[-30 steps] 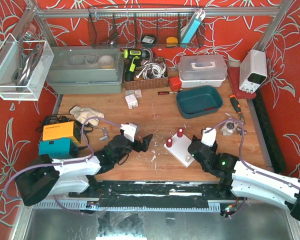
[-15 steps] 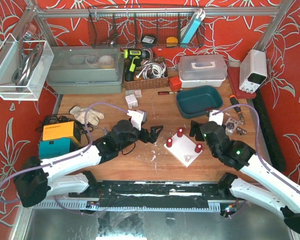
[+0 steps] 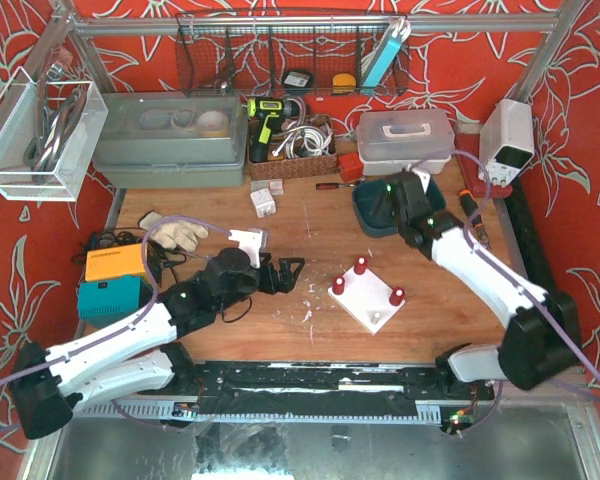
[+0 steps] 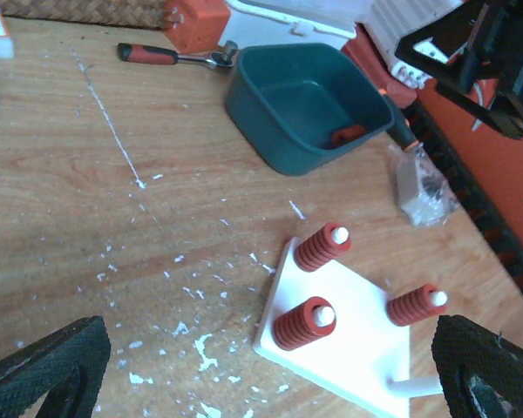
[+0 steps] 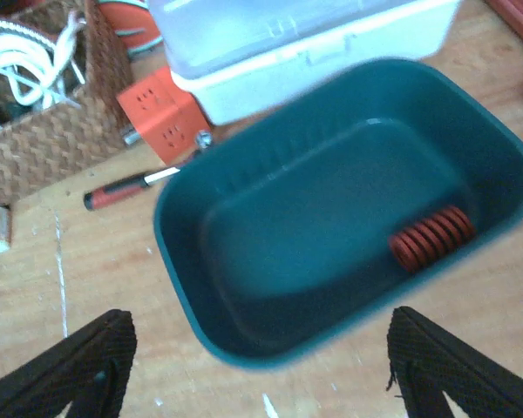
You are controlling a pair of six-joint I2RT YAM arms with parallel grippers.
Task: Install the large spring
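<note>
Spring (image 5: 433, 237) lies at four o'clock inside the teal bin (image 5: 179, 235), so the right tool (image 5: 261, 374) hovers over it, spread and empty, seemingly ready to pick. The left tool (image 4: 266, 374), also open, faces the peg board (image 4: 357, 344).

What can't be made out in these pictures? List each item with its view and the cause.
1. Red spring in the teal bin: top view, hidden under the right arm.
2. Bare peg on the white base: left wrist view, tip hidden behind the gripper's right finger.
3. Contents of the plastic bag: left wrist view, blurred.
</note>
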